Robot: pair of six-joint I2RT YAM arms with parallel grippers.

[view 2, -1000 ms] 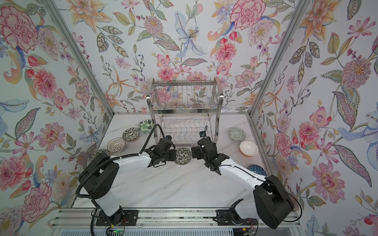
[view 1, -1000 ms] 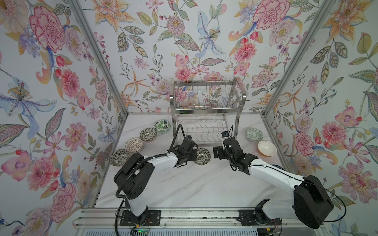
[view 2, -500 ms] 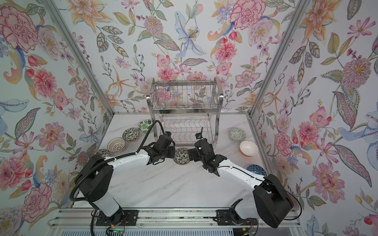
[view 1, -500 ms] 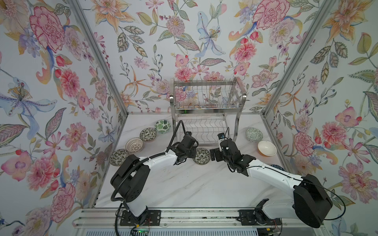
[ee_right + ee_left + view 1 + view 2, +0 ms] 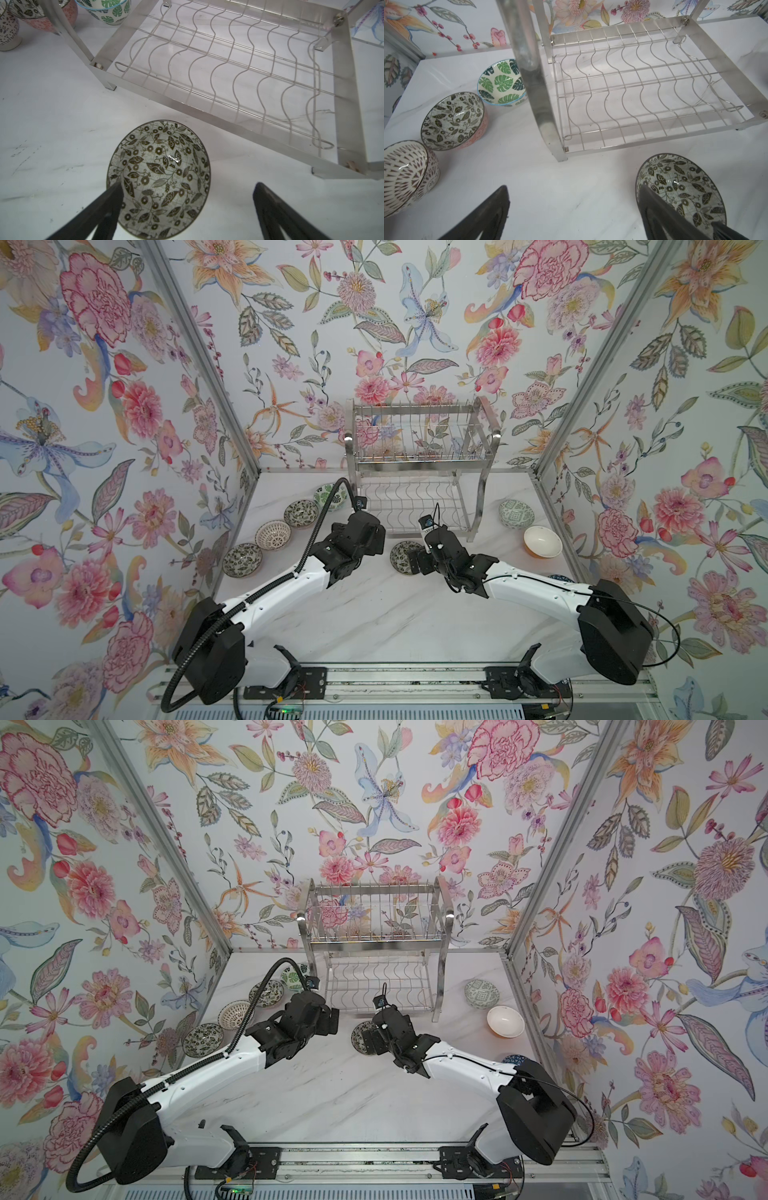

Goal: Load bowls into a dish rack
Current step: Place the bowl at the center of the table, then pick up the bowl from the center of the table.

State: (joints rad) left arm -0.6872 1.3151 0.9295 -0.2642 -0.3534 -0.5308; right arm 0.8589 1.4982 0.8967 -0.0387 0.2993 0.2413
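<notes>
I've got the left jaws and right jaws both spread wide, the right pair at the floral bowl [image 5: 162,170]. It sits on the table [image 5: 374,614] at the rack's [image 5: 419,456] 6 o'clock, one right finger [image 5: 108,199] over its rim.

Setting: a robot test cell dressed as a domestic kitchen.

Indicators of a test cell:
- Three wall panels [image 5: 374,323] papered in a floral print meet at the far corners of the worktop [image 5: 374,614] behind bare aluminium posts [image 5: 203,364].
- An aluminium rail [image 5: 395,686] runs along the near edge. It carries the bases of the left arm [image 5: 270,597] and the right arm [image 5: 536,593], with exposed cables and a small lit board [image 5: 286,711].

Indicators of a kitchen:
- The worktop is marble-patterned.
- A steel dish rack [image 5: 419,464] stands at the far edge.
- Ceramic bowls [image 5: 272,533] stand near the left and right edges.
</notes>
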